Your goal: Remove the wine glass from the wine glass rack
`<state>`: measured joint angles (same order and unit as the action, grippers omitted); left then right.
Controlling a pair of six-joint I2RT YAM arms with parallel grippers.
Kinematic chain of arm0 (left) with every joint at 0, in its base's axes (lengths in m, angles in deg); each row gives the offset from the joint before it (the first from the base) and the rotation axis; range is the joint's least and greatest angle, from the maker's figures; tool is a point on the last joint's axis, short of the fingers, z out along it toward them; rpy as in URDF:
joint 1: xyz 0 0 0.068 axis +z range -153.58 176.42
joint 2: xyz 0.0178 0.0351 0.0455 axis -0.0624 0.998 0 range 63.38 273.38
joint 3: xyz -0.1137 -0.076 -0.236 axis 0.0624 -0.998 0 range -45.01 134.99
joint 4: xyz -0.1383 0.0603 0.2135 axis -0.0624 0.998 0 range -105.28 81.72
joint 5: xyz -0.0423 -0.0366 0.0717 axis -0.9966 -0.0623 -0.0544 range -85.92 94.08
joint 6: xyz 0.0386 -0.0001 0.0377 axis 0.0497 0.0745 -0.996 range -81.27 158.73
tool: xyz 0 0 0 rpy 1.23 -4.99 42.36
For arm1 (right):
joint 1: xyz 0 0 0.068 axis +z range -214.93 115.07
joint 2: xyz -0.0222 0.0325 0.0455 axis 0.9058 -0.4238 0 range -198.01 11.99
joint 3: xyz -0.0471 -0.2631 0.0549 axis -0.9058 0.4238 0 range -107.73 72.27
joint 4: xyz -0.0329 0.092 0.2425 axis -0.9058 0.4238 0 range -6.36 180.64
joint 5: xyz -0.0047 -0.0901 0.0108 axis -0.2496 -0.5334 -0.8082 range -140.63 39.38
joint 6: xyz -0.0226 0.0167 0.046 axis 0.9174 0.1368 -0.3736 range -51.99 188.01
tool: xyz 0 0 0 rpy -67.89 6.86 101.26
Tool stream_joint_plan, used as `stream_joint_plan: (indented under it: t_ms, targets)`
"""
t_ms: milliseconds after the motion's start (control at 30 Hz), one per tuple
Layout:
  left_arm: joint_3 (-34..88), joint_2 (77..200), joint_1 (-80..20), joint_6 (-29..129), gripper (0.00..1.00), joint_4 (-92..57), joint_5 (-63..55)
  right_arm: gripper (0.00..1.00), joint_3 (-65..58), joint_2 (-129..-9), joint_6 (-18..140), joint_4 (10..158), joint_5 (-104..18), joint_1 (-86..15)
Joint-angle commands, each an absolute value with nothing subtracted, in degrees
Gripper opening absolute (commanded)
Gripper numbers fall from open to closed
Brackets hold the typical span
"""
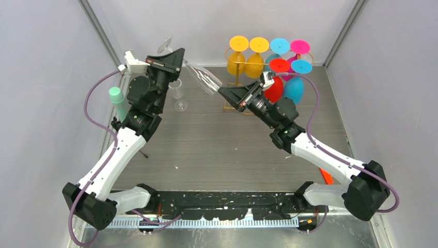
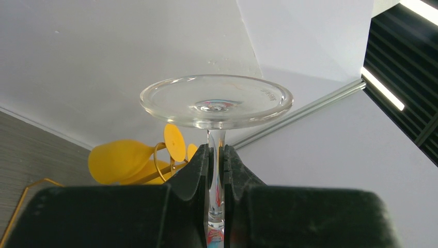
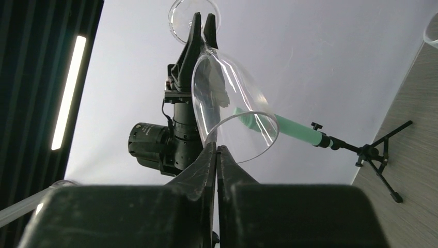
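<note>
Wine glass (image 1: 202,77): clear, off the rack, held in the air on its side, just left of the wine glass rack (image 1: 237,80); foot toward the far left, mouth toward the right.
Left gripper (image 2: 217,155): closed tight on the thin stem, just under the round foot.
Right gripper (image 3: 217,151): closed almost completely, pinching the rim of the bowl.
Handling: probably light and rigid; smooth, so likely slippery; thin-walled, so apt to chip or crack under a hard squeeze, most of all at the rim.
Where to hold: stem judged the safest grip; the rim pinch looks riskier, and holding both ends could twist the glass if the arms pull apart.
Clear glasses: two, counting the held one and a smaller glass (image 1: 178,95) standing upright on the table (image 1: 217,150) beside the left arm.
Coloured glasses (image 1: 279,65): six, hanging foot-up on the rack; two yellow, two blue, one pink, one red.
Racks: one, gold wire, at the far side, right of centre.
Other: one mint-green cylinder (image 1: 118,98) on a small tripod, at the left edge.
</note>
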<state>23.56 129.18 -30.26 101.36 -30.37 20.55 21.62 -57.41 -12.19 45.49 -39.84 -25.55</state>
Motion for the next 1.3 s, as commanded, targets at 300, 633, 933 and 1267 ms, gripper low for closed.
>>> stream_joint_plan:
  t_ms: [300, 633, 933, 1267]
  targets:
    - [24.54, 129.14, -30.21, 101.46, 0.0, -32.68, 24.02, 0.0, 25.17, -55.31, -13.6, 37.99, -43.4, -25.03]
    - [24.81, 130.67, -30.21, 103.78, 0.0, -32.68, 22.19, 0.52, 25.29, -54.72, -11.62, 35.35, -42.87, -24.85]
    - [23.94, 130.65, -30.21, 105.88, 0.0, -32.67, 20.27, 0.48, 22.29, -57.28, -11.53, 37.36, -43.2, -24.85]
    - [20.47, 129.62, -30.21, 107.66, 0.0, -33.54, 19.64, 0.38, 16.32, -62.18, -11.04, 37.7, -42.35, -24.51]
